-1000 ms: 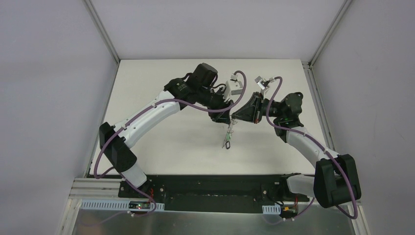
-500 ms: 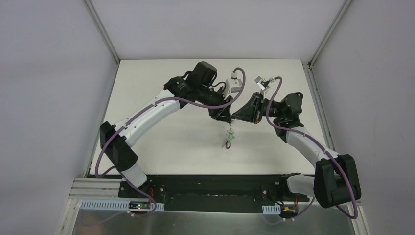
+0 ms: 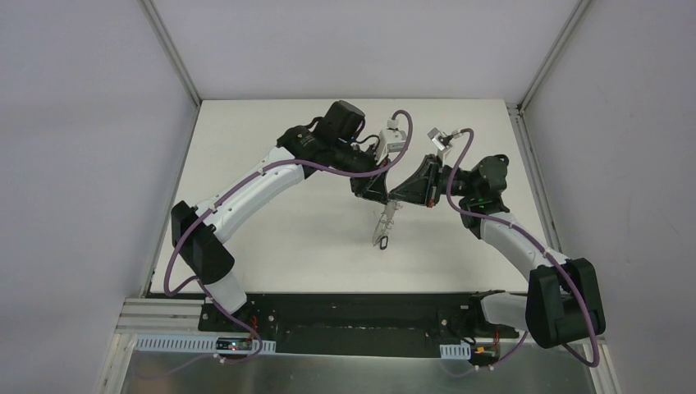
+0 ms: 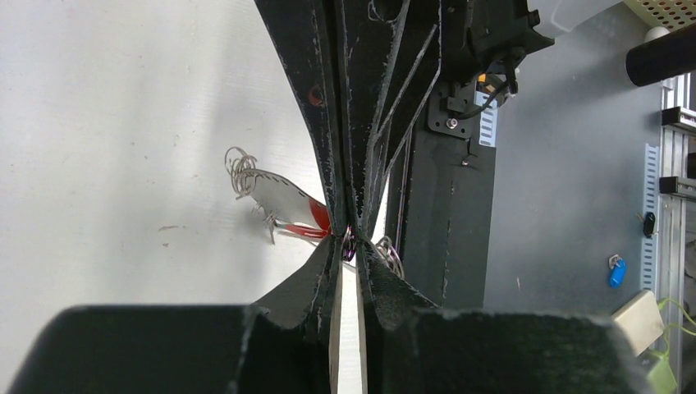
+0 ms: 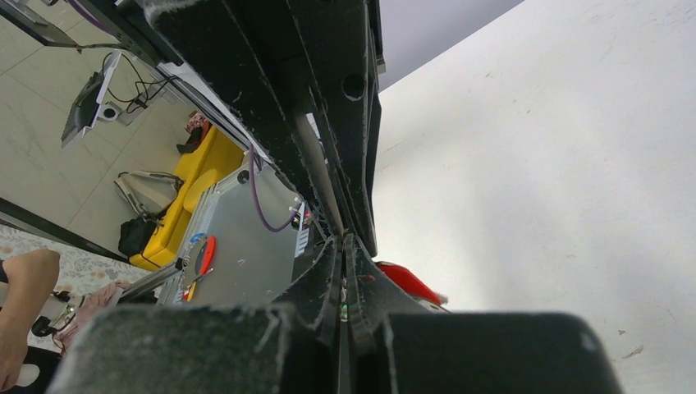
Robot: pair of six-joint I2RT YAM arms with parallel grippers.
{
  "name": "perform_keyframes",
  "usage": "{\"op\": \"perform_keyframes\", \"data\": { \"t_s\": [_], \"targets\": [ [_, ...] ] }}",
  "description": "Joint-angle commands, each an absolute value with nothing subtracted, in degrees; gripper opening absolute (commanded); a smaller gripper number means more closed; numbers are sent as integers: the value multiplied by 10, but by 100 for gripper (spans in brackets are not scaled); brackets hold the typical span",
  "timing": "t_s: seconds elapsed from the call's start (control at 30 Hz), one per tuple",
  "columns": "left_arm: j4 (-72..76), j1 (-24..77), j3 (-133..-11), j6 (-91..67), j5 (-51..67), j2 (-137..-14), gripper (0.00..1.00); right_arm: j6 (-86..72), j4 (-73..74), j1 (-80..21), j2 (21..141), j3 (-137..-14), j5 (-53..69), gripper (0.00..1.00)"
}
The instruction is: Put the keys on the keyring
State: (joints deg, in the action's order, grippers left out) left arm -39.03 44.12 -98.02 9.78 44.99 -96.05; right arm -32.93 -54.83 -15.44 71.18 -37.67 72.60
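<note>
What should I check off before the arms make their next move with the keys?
1. Right gripper shut: ok.
2. Left gripper gripping anything: closing on the key ring.
3. Their tips meeting head-on above the table: ok.
4. Keys hanging below that meeting point: ok.
5. Red key already threaded on: cannot tell.

Our black two-finger left gripper (image 3: 379,194) meets our right gripper (image 3: 397,195) tip to tip over the white table (image 3: 287,238); the small metal keys (image 3: 382,230) sit just before them.
</note>
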Motion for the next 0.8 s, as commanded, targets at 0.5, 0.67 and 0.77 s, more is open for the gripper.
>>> {"op": "perform_keyframes", "data": {
  "t_s": [0.5,0.67,0.77],
  "targets": [
    [-388,435,-1002,33,432,-949,0,-261,-529,-155,693,-390,738,0],
    [-366,439,-983,9,424,-929,0,-212,-473,-159,678,-400,757,2],
    [-367,449,-984,10,423,-923,0,-179,-430,-166,678,-408,762,3]
  ]
}}
